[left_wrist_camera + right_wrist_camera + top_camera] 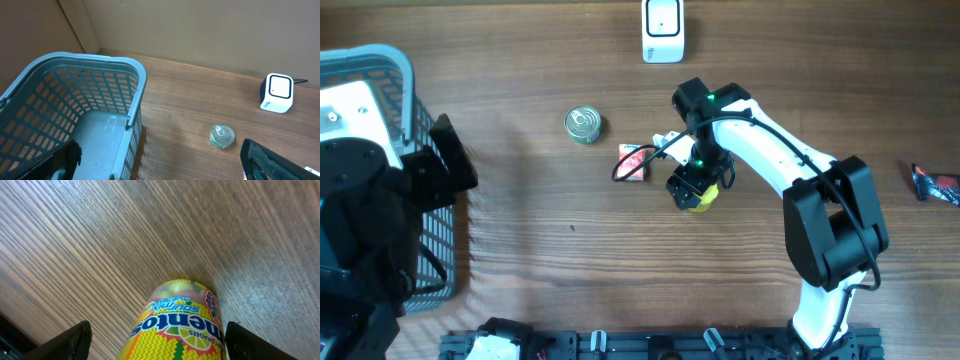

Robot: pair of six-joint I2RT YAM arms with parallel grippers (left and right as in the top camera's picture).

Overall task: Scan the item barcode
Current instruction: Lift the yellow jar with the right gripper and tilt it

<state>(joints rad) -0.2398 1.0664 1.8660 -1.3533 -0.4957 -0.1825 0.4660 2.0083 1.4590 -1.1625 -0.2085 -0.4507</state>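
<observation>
**A:** Right gripper (157,330) is down over the Mentos bottle (175,325), and the claw is spread. One black finger sits either side of the bottle, with bare wood showing between the left finger and the label.

**B:** What about the other finger?

**A:** It's just beside the bottle, and I can't tell if it touches. The bottle is smooth, rounded plastic, wrapped in a glossy yellow zigzag label with blue lettering and fruit pictures. It rests on the table (520,250) near the centre, a little to the right.

**B:** No barcode in view from this side. The table is brown wood with a fine straight grain.

**A:** Left gripper (160,150) is well apart from all that, up by the basket (135,85) with its jaws wide and nothing between them.

**B:** The basket is grey-blue plastic with lattice walls, a smooth floor and rounded corners.

**A:** Let's count. One basket and one scanner (277,92), a white rounded cube with a dark face, standing at the far edge with a cable behind it.

**B:** One tin can (584,124), short and round, with a shiny metal lid and a green side. It stands between the basket and the bottle.

**A:** Two small packets. The red-and-white packet (634,162) lies flat just beside the right gripper. The dark packet (934,183) has a red patch and lies far off at the right edge.

**B:** And one bottle and two arms.
</observation>
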